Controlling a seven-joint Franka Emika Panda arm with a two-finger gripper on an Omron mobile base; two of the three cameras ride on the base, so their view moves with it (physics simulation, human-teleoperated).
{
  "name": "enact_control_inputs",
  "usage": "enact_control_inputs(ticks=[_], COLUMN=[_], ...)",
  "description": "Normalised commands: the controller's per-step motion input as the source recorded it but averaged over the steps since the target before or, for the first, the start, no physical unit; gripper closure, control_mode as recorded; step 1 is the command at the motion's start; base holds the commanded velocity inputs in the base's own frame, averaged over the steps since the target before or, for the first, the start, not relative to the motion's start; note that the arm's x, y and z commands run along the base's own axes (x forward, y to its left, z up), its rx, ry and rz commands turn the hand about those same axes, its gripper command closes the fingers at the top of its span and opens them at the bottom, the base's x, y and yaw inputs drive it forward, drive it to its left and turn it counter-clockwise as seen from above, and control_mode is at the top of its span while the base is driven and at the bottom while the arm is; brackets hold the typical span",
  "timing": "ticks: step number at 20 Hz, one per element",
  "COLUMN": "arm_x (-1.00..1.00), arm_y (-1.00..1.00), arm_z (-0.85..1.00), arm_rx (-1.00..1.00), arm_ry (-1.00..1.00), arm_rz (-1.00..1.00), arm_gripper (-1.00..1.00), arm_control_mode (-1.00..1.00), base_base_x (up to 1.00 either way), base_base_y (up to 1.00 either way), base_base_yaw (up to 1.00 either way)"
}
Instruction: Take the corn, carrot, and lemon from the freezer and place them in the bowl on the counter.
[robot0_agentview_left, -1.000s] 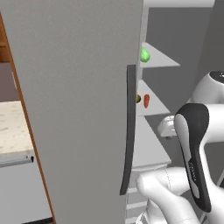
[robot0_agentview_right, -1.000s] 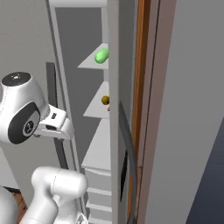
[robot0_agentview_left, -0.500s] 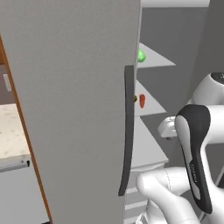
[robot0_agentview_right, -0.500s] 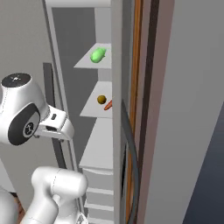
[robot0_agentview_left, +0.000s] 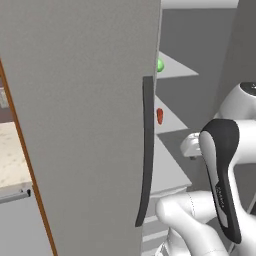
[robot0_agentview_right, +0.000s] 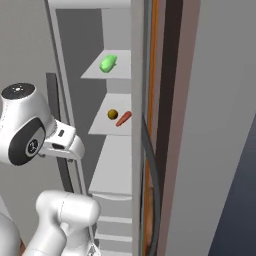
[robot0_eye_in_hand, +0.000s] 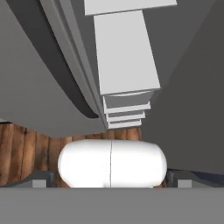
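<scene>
The freezer stands open, its grey door (robot0_agentview_left: 85, 125) with the dark handle (robot0_agentview_left: 145, 150) close in front of the left base view. On its white shelves lie the green corn (robot0_agentview_right: 107, 63) (robot0_agentview_left: 160, 65) on the upper one, and the lemon (robot0_agentview_right: 112, 114) beside the carrot (robot0_agentview_right: 123, 118) (robot0_agentview_left: 160, 116) one shelf lower. My gripper (robot0_eye_in_hand: 111, 180) is open and holds nothing. It points down before the lower freezer drawers (robot0_eye_in_hand: 127, 116), in front of the food. The hand (robot0_agentview_right: 62, 142) sits left of the shelves. The bowl is out of view.
A strip of the beige counter (robot0_agentview_left: 10, 155) shows left of the door, above a grey cabinet front (robot0_agentview_left: 17, 220). A wooden panel edge (robot0_agentview_right: 155, 100) and a grey wall (robot0_agentview_right: 210, 125) close off the right. Wooden floor (robot0_eye_in_hand: 26, 148) lies below the hand.
The whole picture has shifted a little, so the camera moved. The carrot has come into sight beside the lemon in the right base view. The gripper stays open.
</scene>
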Motion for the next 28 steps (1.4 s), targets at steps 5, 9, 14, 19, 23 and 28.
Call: enact_control_inputs(ticks=[5,9,14,19,23,28], arm_x=[0.0,0.0,0.0,0.0,0.0,0.03], arm_y=[0.0,0.0,0.0,0.0,0.0,-0.35], arm_z=[0.0,0.0,0.0,0.0,0.0,0.14], arm_rx=[0.0,0.0,0.0,0.0,0.0,0.01], arm_ry=[0.0,0.0,0.0,0.0,0.0,-0.02], arm_rz=[0.0,0.0,0.0,0.0,0.0,0.06], arm_gripper=[-1.0,-1.0,-1.0,-1.0,-1.0,-1.0], arm_control_mode=[1.0,1.0,1.0,1.0,1.0,-1.0], base_base_x=[0.68,0.65,0.48,0.18,0.07,0.02], base_base_y=[-0.06,0.0,-0.01,-0.04,-0.06,-0.04], base_base_yaw=[0.0,0.0,0.0,0.0,0.0,0.01])
